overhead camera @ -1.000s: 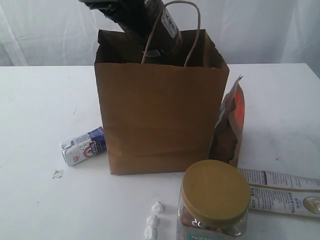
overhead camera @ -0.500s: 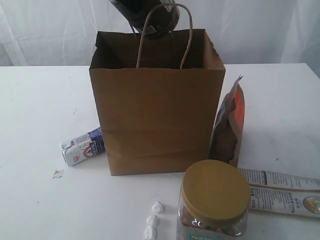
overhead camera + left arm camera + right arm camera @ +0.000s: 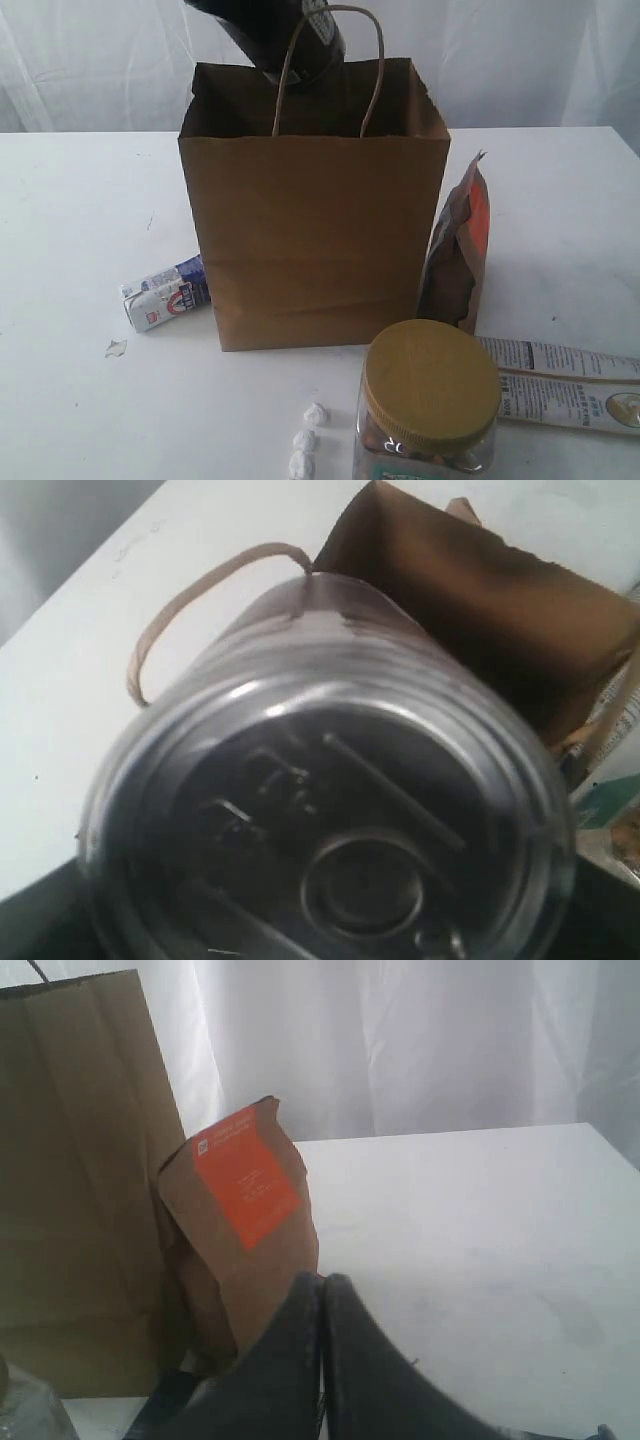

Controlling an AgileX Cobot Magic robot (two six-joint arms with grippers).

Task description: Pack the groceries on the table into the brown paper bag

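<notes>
**A:** What's left of the brown paper bag (image 3: 315,240)?

**B:** The small white-blue carton (image 3: 165,293), on its side on the table (image 3: 80,200), just beside the bag's lower left corner.

**A:** And over the bag?

**B:** The left gripper (image 3: 232,12) is clamped on the dark silver-lidded can (image 3: 290,45), which is tilted at the bag's open mouth.

**A:** To the right?

**B:** The gold-lidded clear jar (image 3: 430,395) stands in front of the bag's right corner. The brown-orange pouch (image 3: 460,255) is upright against its right side. The long white-blue packet (image 3: 565,382) lies flat farther right. The right gripper (image 3: 322,1360), fingers pressed together and empty, is near the pouch.

Prob. lab/test setup: bare white table (image 3: 80,200), white curtain (image 3: 520,60) backdrop, no furnishings.
</notes>
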